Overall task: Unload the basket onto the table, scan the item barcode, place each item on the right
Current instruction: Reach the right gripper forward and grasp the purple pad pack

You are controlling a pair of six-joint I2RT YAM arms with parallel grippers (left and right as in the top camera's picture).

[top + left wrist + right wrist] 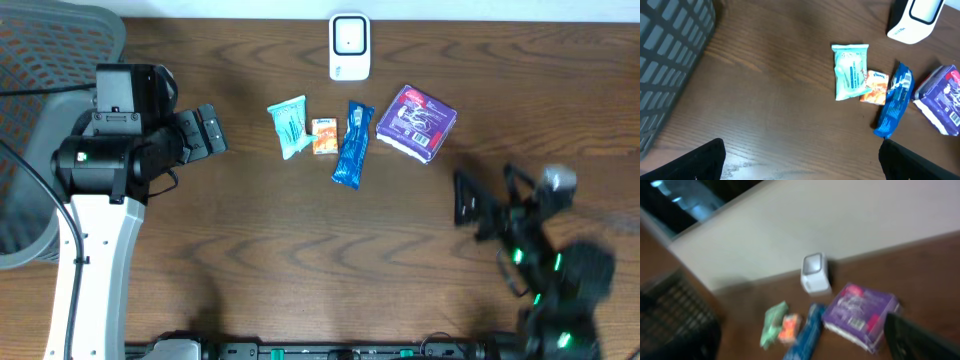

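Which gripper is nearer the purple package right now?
Right. In the overhead view the right gripper sits just below and right of the purple package. The left gripper is far off to its left, beyond the teal pack.

We see a white scanner point(349, 46) upright at the table's point(300, 250) far edge. Just in front of it four items lie in a close row. A teal packet point(290, 126) is front-left, an orange packet point(324, 136) is squeezed between it and a blue packet point(352, 145), and a purple pack point(416, 121) is front-right. The gaps between them are narrow. Nearer than that row, bare wood lies open. Far left of the scanner, a grey mesh structure point(40, 100) crowds the table edge.
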